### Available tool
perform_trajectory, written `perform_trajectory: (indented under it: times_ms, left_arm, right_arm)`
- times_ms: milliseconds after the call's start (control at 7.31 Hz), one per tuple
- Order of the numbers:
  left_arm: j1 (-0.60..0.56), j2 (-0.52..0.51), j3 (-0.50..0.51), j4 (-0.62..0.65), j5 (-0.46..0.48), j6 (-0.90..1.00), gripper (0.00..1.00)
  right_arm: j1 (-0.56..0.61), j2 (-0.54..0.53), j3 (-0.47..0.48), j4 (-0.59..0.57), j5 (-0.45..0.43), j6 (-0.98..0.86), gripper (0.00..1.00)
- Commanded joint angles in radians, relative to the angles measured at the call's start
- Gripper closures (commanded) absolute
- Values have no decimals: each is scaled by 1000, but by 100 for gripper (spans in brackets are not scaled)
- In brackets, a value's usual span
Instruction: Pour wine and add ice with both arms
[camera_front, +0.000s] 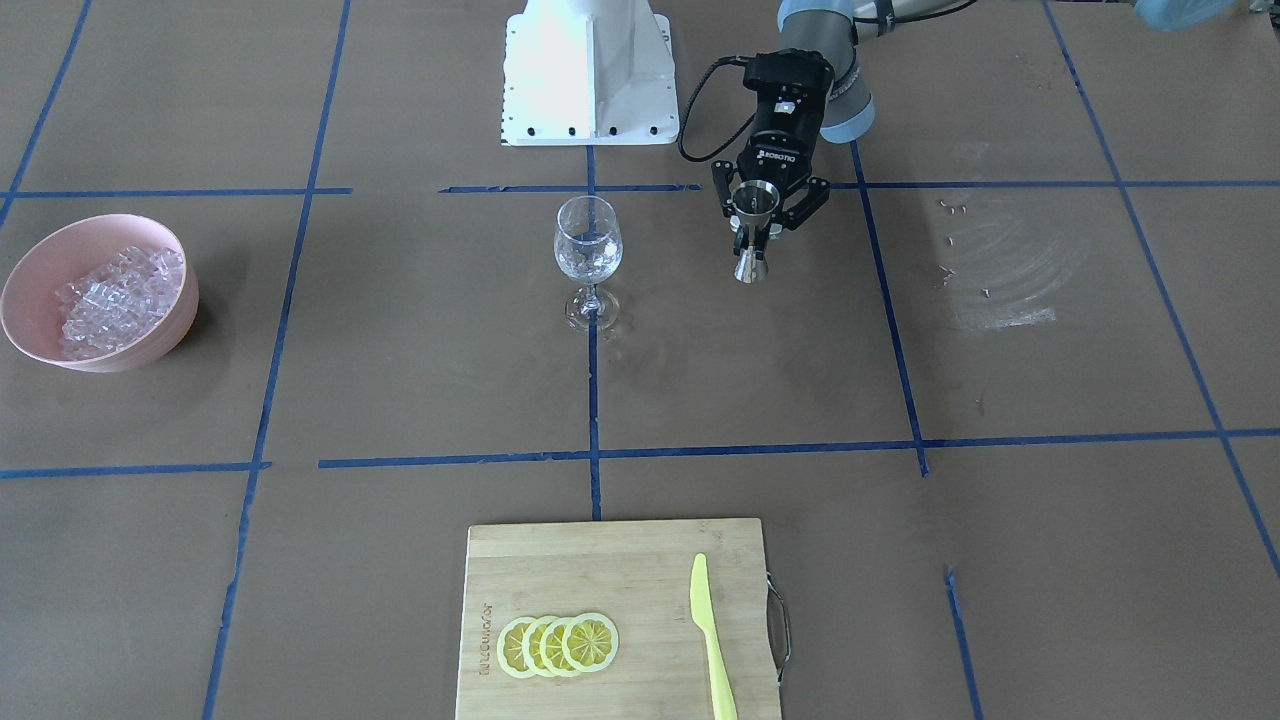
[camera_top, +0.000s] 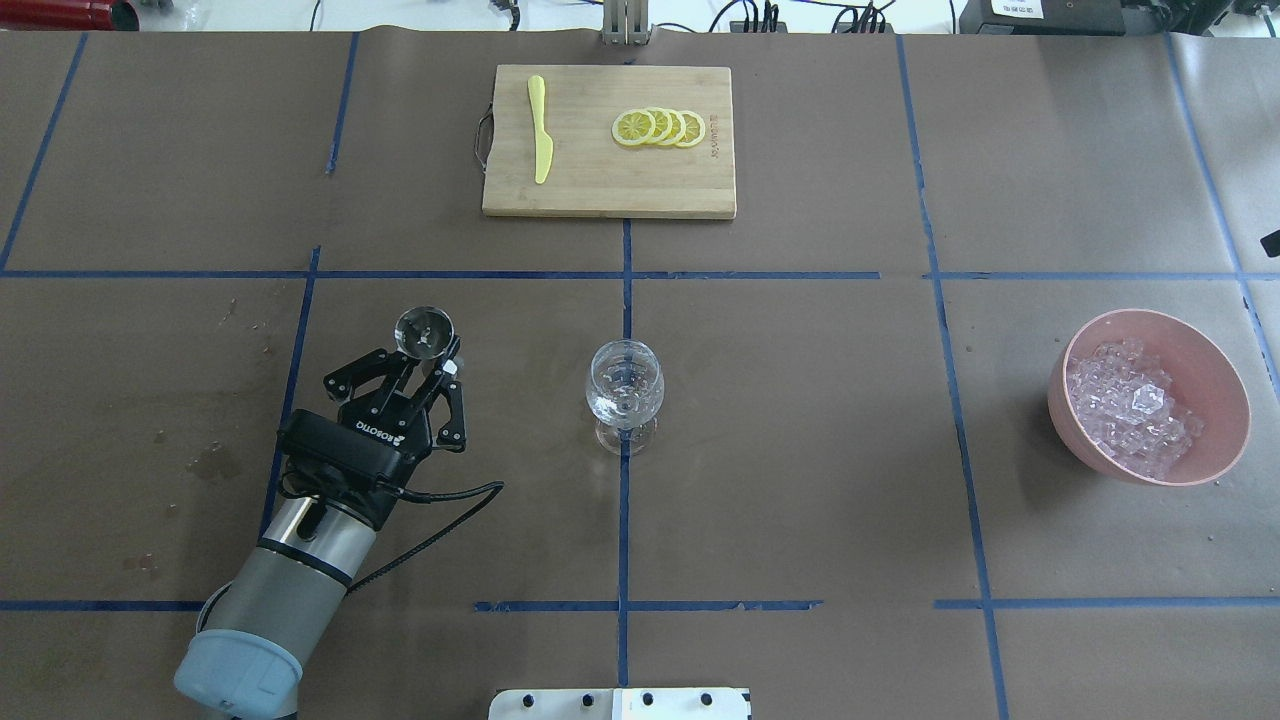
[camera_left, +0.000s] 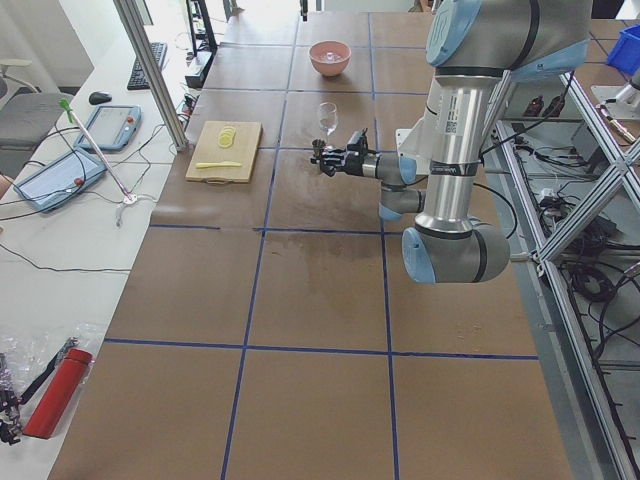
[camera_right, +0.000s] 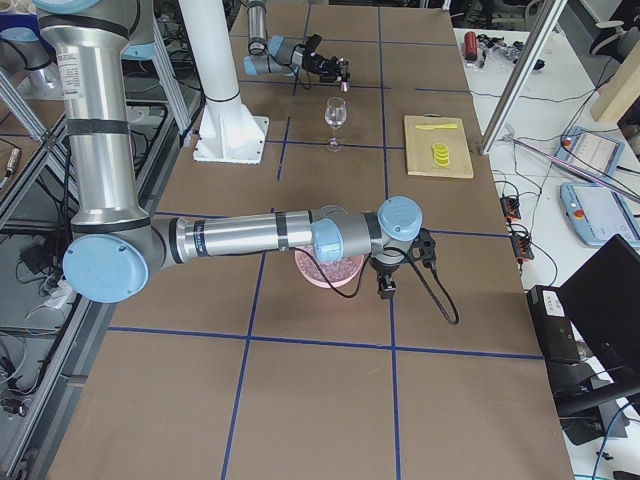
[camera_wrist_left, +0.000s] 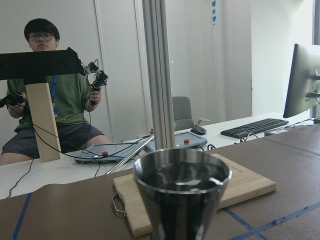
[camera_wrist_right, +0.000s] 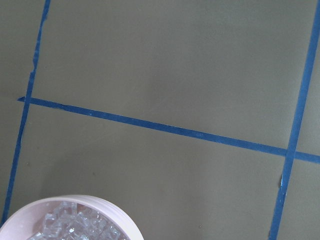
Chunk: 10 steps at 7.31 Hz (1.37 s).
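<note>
Nearest the robot, beside the white base block (camera_top: 620, 703), the left arm reaches forward over the table (camera_top: 800, 450). The left gripper (camera_front: 751, 215) has its 2 fingers closed on the narrow waist of a steel jigger (camera_top: 424, 331), which is held upright with its rim open to the top. Its foot is clear of the table.

Just beyond and toward the middle, the wine glass (camera_top: 624, 388) stands upright on the centre tape line. It is near the jigger but apart from it, with bare brown table between them and on every other side.

Out on the robot's right, well apart from the glass, the pink bowl (camera_top: 1066, 418) holds the ice (camera_top: 1130, 400), heaped below the rim. The bowl's outer edge lies close to a blue tape line.

The right arm (camera_right: 250, 235) shows only from the table's end, stretched level, with the right gripper (camera_right: 388, 282) hanging by the bowl. I cannot tell how far it is open. Its wrist camera looks down on the bowl's rim and bare table.

Farthest off, a bamboo cutting board (camera_top: 600, 190) lies along the table's far edge. It carries 4 overlapped lemon slices (camera_top: 660, 127) and a yellow knife (camera_top: 540, 130), with open table at both ends of the board.
</note>
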<state>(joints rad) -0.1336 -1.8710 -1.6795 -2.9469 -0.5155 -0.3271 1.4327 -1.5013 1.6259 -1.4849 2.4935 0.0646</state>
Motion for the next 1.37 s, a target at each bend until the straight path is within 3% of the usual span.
perform_trajectory:
  times_ms: [0,547,821,1231]
  left_arm:
    - [8,-25,-46,127,0,62,100]
    - [34,-91,-45,193,0,62,100]
    - [34,-131,-46,345,0,63,100]
    - [34,-146,-55,381,-35,180,100]
  right_arm:
    - [0,0,2,0,1,1,0]
    - [0,0,2,0,1,3,0]
    - [0,0,0,0,1,1,0]
    - [0,-2,2,0,-1,1,0]
